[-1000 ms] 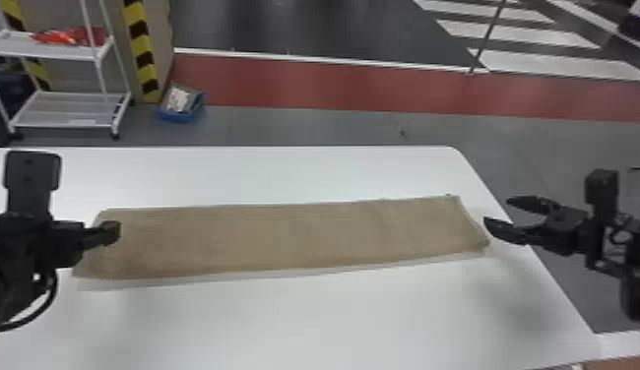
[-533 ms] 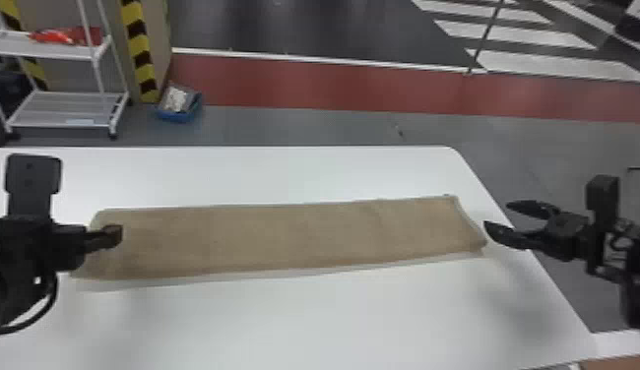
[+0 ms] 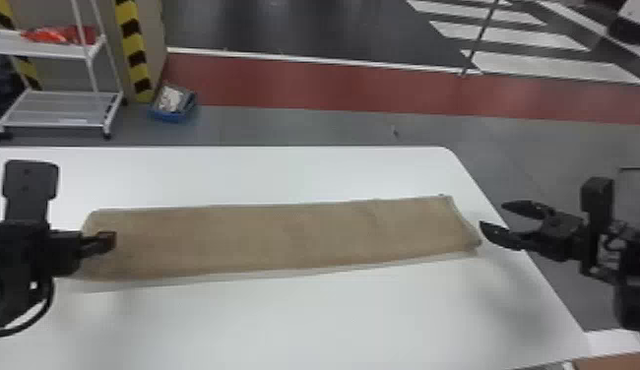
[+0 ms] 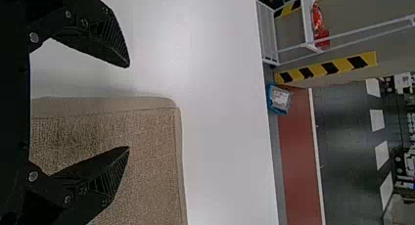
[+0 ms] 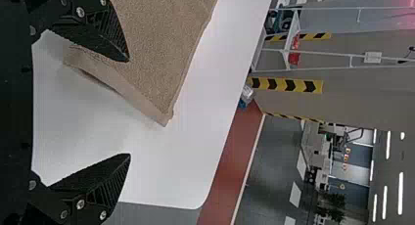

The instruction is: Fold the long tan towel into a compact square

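The tan towel [image 3: 284, 236] lies flat as a long strip across the white table, its edges showing more than one layer. My left gripper [image 3: 107, 241] is over the towel's left end. In the left wrist view that gripper [image 4: 128, 106] stands open, one finger over the towel [image 4: 151, 161] and the other over bare table. Just off the towel's right end is my right gripper [image 3: 491, 216], open at the table's right edge. The right wrist view has this gripper [image 5: 129, 107] with nothing between its fingers, one of them overlapping the towel's end [image 5: 156, 49].
The white table [image 3: 284, 320] extends in front of and behind the towel, with its rounded far corner at the right. Beyond it on the floor stand a white shelf cart [image 3: 63, 110] and a blue bin [image 3: 171, 106].
Hardly anything differs: the left gripper has come down slightly and closed a little over the towel's end. The towel lies as before, and the right gripper holds about the same place.
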Action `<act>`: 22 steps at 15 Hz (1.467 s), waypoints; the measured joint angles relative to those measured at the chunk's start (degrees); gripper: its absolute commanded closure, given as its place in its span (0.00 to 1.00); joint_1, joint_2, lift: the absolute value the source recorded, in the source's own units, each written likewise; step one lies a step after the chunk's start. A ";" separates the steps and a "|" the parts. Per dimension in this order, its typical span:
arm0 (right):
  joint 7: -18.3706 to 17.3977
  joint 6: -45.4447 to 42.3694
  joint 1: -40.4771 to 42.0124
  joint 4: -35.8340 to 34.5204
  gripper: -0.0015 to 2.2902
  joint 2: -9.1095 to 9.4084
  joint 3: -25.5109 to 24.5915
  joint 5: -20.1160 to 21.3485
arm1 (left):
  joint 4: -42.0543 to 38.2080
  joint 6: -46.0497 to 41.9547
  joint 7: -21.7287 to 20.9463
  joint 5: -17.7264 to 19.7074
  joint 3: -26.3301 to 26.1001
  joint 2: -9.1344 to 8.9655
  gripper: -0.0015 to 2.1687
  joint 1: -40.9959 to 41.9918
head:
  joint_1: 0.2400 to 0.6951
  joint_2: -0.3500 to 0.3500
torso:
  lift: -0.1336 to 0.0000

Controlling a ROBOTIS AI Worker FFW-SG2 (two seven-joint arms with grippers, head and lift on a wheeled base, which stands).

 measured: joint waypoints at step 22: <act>0.30 -0.02 0.22 -0.09 0.10 -0.15 -0.17 -0.43 | 1.41 4.76 -1.66 -0.61 -0.59 -0.16 0.87 -1.55 | 1.00 0.21 | 0.07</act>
